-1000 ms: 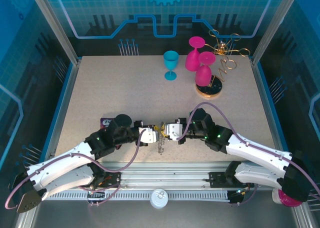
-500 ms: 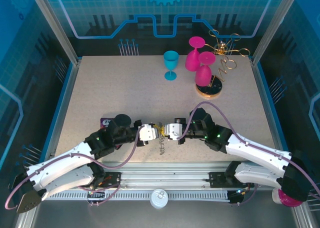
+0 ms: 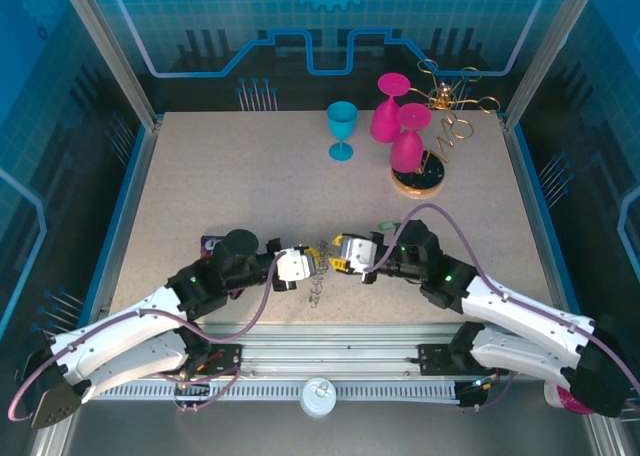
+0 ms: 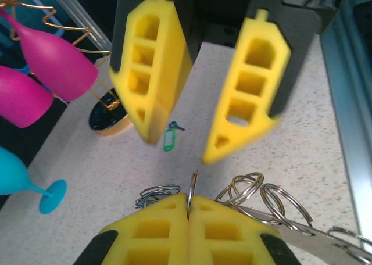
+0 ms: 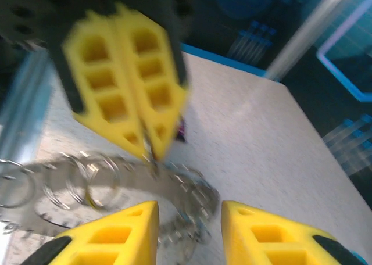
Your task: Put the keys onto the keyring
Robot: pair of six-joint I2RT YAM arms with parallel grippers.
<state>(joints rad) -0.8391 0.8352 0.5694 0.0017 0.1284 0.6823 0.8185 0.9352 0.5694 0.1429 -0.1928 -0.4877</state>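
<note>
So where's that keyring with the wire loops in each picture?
Top external: keyring low centre, beside the tips of the left fingers.
Left wrist: keyring bottom right, next to the shut left fingers.
Right wrist: keyring lower left, under those fingers.
Shared landmark: the left fingers, pinching one wire loop.

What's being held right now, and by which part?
The left tool is shut on the keyring, pinching one silvery wire loop on its rim. The right tool stands open, holding nothing.

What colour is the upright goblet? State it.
The goblet is teal, clearest in the top external view.
</note>
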